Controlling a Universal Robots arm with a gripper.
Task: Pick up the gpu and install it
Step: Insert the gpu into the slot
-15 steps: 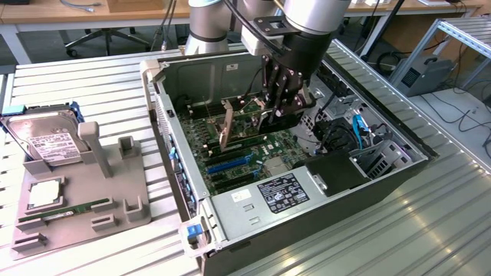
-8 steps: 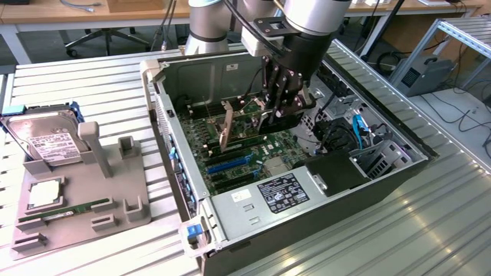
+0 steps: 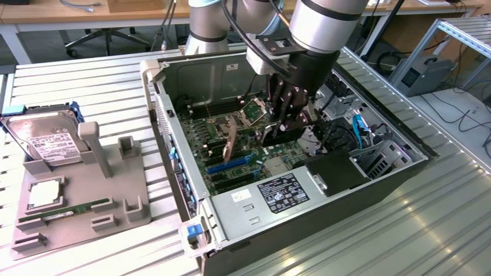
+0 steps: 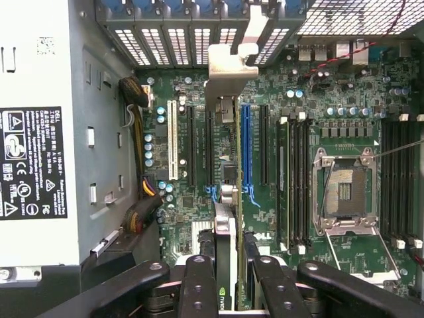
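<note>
The gpu (image 4: 226, 218) shows edge-on in the wrist view, a thin green card with a dark cooler. Its silver end bracket (image 4: 228, 66) reaches toward the slotted back wall of the case. My gripper (image 4: 232, 288) is shut on the card's near end, one black finger (image 4: 199, 285) on each face. The card stands upright over the motherboard, beside the blue slot (image 4: 246, 146). I cannot tell whether its edge is seated. In the exterior view the gripper (image 3: 288, 123) is down inside the open computer case (image 3: 322, 230), holding the gpu (image 3: 277, 137) above the board.
The power supply (image 3: 280, 192) fills the case's near end, and the open CPU socket (image 4: 344, 192) lies beside the card. On the exterior view's left a grey fixture (image 3: 100, 190) holds a hard drive (image 3: 48, 141), a memory stick (image 3: 65, 214) and a chip (image 3: 45, 192).
</note>
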